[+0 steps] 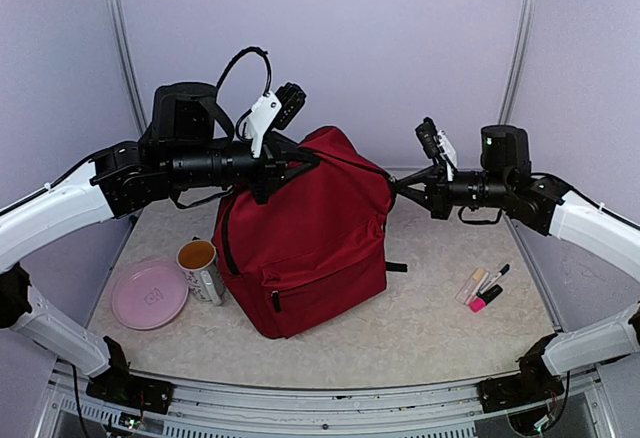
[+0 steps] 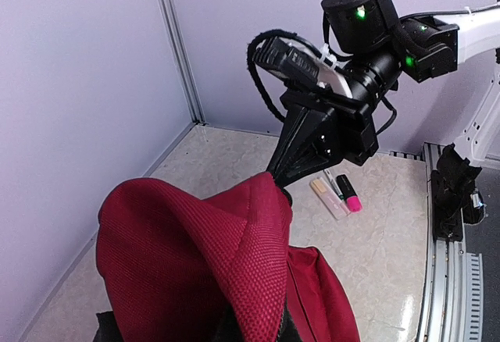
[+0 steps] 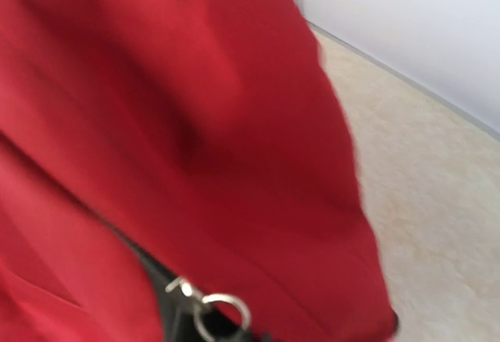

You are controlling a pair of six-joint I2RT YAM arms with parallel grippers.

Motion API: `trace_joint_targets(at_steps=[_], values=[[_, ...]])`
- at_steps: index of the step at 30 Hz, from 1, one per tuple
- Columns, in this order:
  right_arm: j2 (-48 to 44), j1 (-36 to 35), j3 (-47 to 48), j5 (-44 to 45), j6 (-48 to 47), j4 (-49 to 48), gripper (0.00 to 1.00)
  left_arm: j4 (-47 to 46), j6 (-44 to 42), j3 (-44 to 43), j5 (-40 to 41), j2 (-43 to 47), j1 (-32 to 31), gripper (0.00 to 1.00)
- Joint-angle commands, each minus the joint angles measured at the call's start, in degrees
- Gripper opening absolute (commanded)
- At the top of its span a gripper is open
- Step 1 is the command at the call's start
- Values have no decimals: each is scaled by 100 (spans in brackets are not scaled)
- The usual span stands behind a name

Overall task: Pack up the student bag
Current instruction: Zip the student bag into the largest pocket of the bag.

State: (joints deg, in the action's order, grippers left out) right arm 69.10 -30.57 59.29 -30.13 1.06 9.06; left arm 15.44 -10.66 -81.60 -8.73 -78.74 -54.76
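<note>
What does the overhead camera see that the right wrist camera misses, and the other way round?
Only overhead: the pink plate, the mug, the markers, the left arm and the right arm. Only the right wrist: a small metal ring beside a black strip, close up. Both: the red backpack and the pale tabletop.

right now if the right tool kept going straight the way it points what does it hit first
The bag. The right tool points at its top edge and seems shut on the metal zipper pull there, so it would only push into it.
</note>
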Motion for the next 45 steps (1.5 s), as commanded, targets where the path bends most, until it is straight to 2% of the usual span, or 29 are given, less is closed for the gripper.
trace_joint_targets(at_steps=[1,5,9,12,18,27,33,37,45], values=[[-91,227,-509,929,-171,209,0,-943,356,-161,-349,503,62,0],[-186,227,-868,991,-258,-95,0,-1276,555,-333,-587,690,53,0],[-312,227,-1257,839,-272,-450,0,-1386,567,-597,-275,692,53,0],[-390,227,-1742,499,-132,-945,0,-1411,551,-750,-212,610,53,0],[-363,120,-2471,612,286,-1710,0,-1708,674,-898,-333,441,38,0],[172,-235,-2634,1010,278,-2540,0,-1951,819,-1079,-591,-13,-7,0],[954,-237,-2658,1118,320,-2860,0,-1616,653,-1578,-578,-456,-34,0],[1079,-232,-2752,1018,515,-3299,0,-1667,629,-1594,-673,-431,-34,0],[1053,81,-3195,899,613,-3689,0,-1197,409,-1663,-245,-183,-15,0]])
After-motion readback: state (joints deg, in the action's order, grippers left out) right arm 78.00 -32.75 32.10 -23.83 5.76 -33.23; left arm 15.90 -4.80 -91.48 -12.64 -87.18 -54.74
